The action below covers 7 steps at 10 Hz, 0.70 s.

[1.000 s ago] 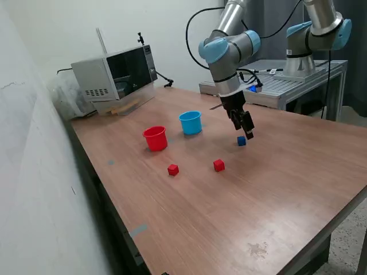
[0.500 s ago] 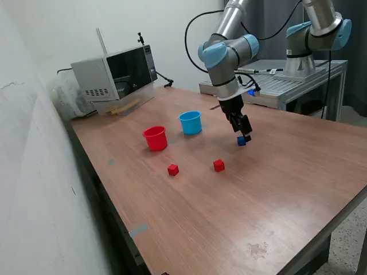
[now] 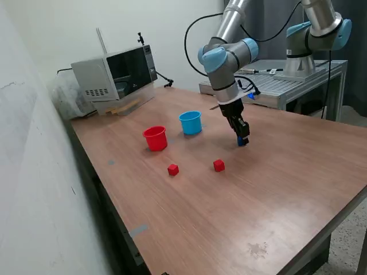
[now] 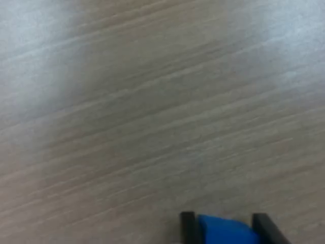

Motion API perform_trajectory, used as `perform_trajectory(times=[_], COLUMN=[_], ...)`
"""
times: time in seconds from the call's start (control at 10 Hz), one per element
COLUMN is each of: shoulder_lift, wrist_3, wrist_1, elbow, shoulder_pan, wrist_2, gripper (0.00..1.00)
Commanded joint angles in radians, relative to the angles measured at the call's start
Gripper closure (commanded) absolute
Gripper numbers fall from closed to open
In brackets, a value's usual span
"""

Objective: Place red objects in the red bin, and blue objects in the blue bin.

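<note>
My gripper (image 3: 242,140) is down at the table on the exterior view's right of the cups, and its fingers stand against both sides of a small dark blue cube (image 3: 243,142). In the wrist view the blue cube (image 4: 226,233) fills the gap of the gripper (image 4: 224,229) between two black fingers (image 4: 187,226), still resting on the wood. Two small red cubes (image 3: 173,169) (image 3: 218,165) lie nearer the front. The red cup (image 3: 155,138) and the light-blue cup (image 3: 190,122) stand upright side by side behind them.
A microwave (image 3: 114,73) sits at the back left corner of the wooden table (image 3: 229,217) with a plastic bag beside it. A second robot arm (image 3: 312,34) stands on a metal bench behind the table. A white wall runs along the left.
The gripper has come down, from just above the blue cube to table level around it. The cubes and cups have not moved.
</note>
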Motion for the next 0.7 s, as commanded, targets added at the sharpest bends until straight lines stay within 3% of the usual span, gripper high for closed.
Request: perform_trajectory(times=[0.0, 0.1, 0.3, 0.5, 0.6], shoulder_lift=[-0.012, -0.037, -0.084, -0.147, -0.169], wrist_3=[-0.006, -0.018, -0.023, -0.027, -0.065], wrist_1=[0.002, 0.011, 0.012, 0.012, 0.012], elbow=[-0.025, -0.037, -0.045, -0.045, -0.048], shoulder_pan=[0.000, 0.000, -0.003, -0.136, -0.193], wrist_2=[-0.009, -0.029, -0.034, -0.095, -0.103], gripper=[1.00, 1.00, 1.00, 1.00, 1.00])
